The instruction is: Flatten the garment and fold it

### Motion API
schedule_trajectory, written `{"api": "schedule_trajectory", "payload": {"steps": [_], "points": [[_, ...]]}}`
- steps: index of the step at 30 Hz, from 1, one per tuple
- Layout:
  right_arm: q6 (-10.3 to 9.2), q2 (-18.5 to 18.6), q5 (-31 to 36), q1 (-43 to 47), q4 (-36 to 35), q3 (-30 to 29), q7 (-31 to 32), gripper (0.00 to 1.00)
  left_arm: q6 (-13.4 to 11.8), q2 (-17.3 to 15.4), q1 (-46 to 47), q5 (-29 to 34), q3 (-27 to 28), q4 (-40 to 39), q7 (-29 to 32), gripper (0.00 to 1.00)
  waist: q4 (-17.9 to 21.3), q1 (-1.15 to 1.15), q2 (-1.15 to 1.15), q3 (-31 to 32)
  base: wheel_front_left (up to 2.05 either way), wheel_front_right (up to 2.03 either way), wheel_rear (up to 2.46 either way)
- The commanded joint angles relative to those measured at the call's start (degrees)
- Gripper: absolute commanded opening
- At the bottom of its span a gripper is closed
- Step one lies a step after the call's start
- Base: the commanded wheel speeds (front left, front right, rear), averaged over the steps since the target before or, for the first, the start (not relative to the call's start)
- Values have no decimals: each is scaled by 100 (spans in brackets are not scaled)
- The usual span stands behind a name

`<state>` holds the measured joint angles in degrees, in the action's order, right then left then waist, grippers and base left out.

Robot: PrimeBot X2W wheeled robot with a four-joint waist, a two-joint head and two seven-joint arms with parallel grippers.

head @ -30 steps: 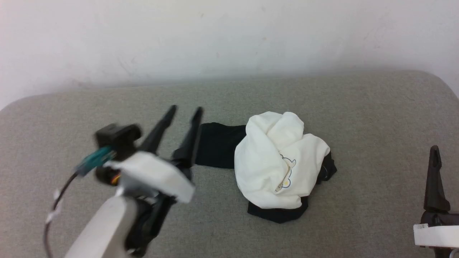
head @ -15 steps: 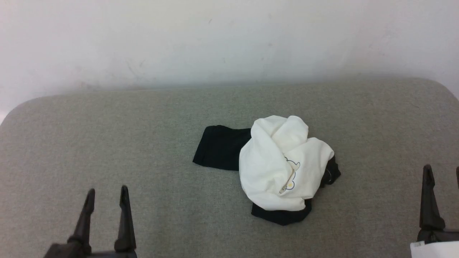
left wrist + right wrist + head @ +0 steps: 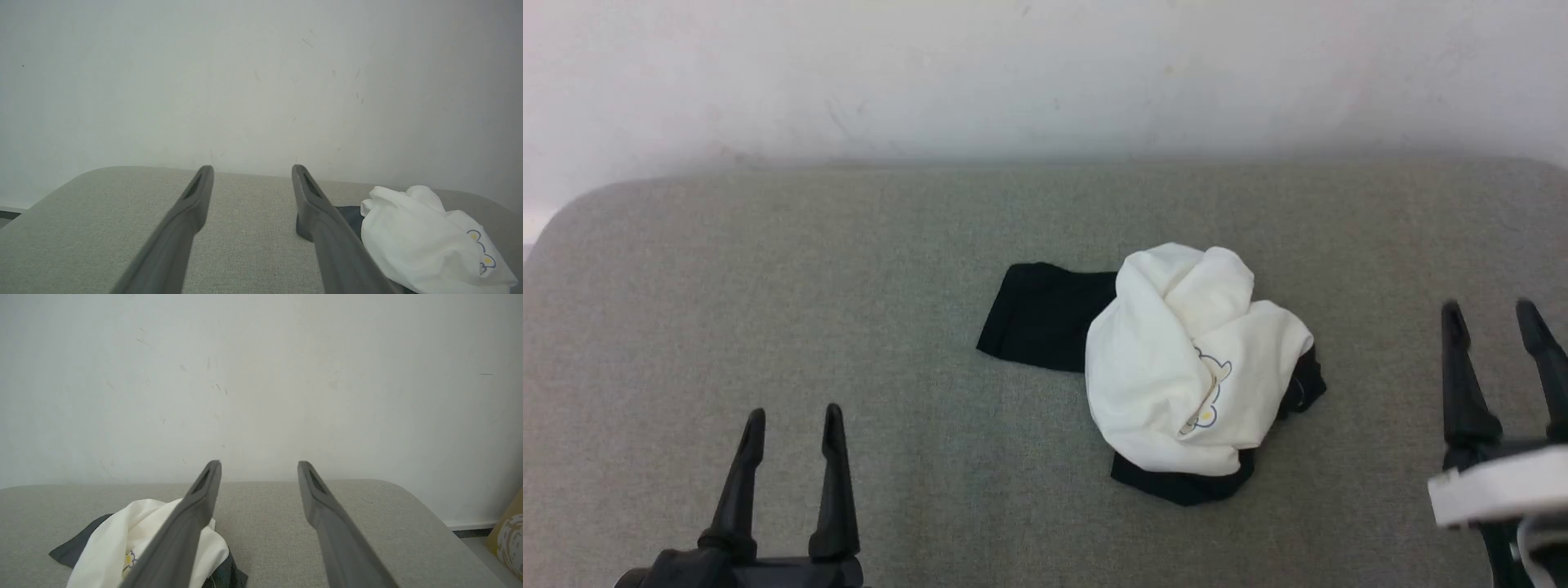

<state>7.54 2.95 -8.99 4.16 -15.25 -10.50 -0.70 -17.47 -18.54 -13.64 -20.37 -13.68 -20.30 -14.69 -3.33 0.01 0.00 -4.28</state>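
Head view: one garment (image 3: 1176,367), bunched into a soft rounded heap on the tabletop (image 3: 768,269), a little right of centre. The white knit body is crumpled on top, with one small outline logo (image 3: 1209,396) showing on a fold. Black cloth pokes out in three places: a flat rectangular sleeve (image 3: 1045,314) to the left, a strip under the near edge, and a bit at the right. The tabletop is one slab with rounded corners, covered in grey woven fabric.

Two grippers, each with two long, dark, tapering fingers (image 3: 737,490), four in all. At lower left, the left gripper (image 3: 794,414): fingers spread, nothing between them, well apart from the garment. At the right edge, the right gripper (image 3: 1488,310): fingers likewise spread and empty, near the garment, not touching.

One white wall (image 3: 1013,73) behind, matte, lightly scuffed.
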Motion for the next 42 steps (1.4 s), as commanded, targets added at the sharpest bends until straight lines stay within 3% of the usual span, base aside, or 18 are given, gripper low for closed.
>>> {"api": "schedule_trajectory", "payload": {"steps": [1, 5, 11, 18, 25, 26, 28, 34, 42], "points": [[-5, -7, 42, -191, -4, 26, 244, 100, 64, 46, 103, 68, 30, 0, -30, 100, -35, -1, 0, -222, 0, 0, 0], [-5, 111, 89, -707, 128, 215, 1461, 100, 223, 193, 249, 106, 33, 86, -30, 100, -90, -1, 0, -538, 0, 0, 0], [-5, 898, -94, -1165, 575, 656, 3070, 100, 482, 441, 533, 167, 52, 237, -30, 100, -291, -1, 0, -986, 0, 0, 0], [-5, 1590, -275, -1431, 1074, 1216, 3750, 100, 766, 698, 789, 258, 60, 461, -30, 100, -586, -1, 0, -1345, 0, 0, 0], [-5, 1833, -494, -1483, 1574, 1669, 3975, 100, 968, 918, 916, 351, 116, 641, -30, 100, -792, -1, 0, -1465, 0, 0, 0], [-5, 1845, -498, -1491, 1634, 1697, 3958, 62, 988, 944, 917, 363, 129, 662, -30, 100, -801, -1, 0, -1458, 0, 0, 0], [-5, 1851, -473, -1515, 1756, 1697, 3869, 0, 1023, 992, 907, 384, 162, 708, -30, 100, -796, -1, 0, -1412, 0, 0, 0], [-5, 1879, -378, -1696, 1823, 1657, 3355, 0, 1110, 1073, 774, 412, 287, 849, -30, 100, -597, -1, 0, -994, 0, 0, 0], [-5, 2199, -122, -2528, 989, 1368, 2793, 0, 1134, 1099, 409, 440, 441, 901, -30, 100, -171, -1, 0, -178, 0, 0, 0]]}}
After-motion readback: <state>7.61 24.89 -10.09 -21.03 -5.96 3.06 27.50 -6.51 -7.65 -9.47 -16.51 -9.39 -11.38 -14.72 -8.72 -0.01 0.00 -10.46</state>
